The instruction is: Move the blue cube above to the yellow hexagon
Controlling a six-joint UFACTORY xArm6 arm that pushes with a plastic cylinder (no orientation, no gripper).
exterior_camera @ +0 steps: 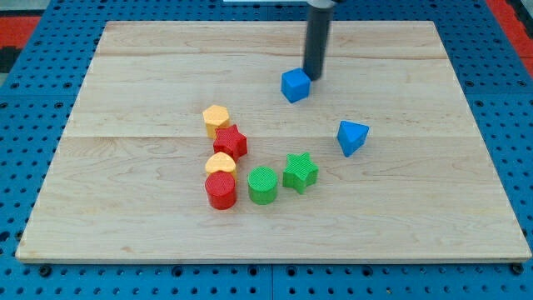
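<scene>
**Eight blocks on the board, your tip at the blue cube**

Your blue cube [295,85] sits in the upper middle of the wooden board [433,200], and my tip [313,77] rests just at its upper right edge, touching or all but touching it. You have no gripper here, only the dark rod, so nothing is open, closed or held.

The yellow hexagon [216,117] lies well to the view's left and lower than the cube. Pressed against its lower right is a red star [231,141]. Below that you see a yellow half-round block [221,162] sitting against a red cylinder [221,191], then a green cylinder [262,185] and a green star [300,172] to the right. A blue triangular block [351,137] stands apart at the view's right.

The board is pale planked wood, lying on a blue perforated table [42,283]; red shows at the top corners.
</scene>
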